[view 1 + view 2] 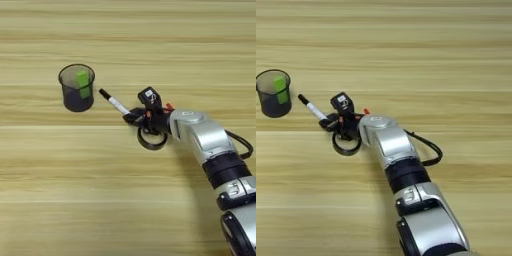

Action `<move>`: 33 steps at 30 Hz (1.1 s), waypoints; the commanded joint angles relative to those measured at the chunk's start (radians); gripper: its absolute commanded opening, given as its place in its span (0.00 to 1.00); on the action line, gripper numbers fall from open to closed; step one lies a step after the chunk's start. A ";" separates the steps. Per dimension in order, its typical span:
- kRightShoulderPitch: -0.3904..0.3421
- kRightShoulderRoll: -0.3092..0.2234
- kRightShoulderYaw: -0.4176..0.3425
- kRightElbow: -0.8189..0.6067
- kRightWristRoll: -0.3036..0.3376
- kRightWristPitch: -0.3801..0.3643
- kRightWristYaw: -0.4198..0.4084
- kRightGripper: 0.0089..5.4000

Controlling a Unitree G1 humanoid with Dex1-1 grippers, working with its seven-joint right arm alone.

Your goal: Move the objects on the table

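White marker [114, 102] with its black cap lies diagonally on the table [125, 200], just right of the mesh cup [77, 88] holding a green item [83, 83]. We find our right gripper [141, 110] at the marker's lower end; whether its fingers clasp the marker we cannot tell. The black tape ring [151, 140] sits directly beneath the gripper. The right eye view alone shows the full silver forearm [391, 142] (down to the bottom edge). A red tip [170, 106] shows behind the wrist.
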 commanded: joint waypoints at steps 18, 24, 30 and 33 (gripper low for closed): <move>-0.177 -0.061 -0.212 -0.049 0.078 -0.027 -0.083 0.14; -0.190 -0.168 -0.325 -0.070 0.113 -0.012 -0.106 0.14; -0.100 -0.253 -0.414 -0.109 0.127 0.009 -0.149 0.14; -0.038 -0.262 -0.431 -0.135 0.119 0.010 -0.176 0.14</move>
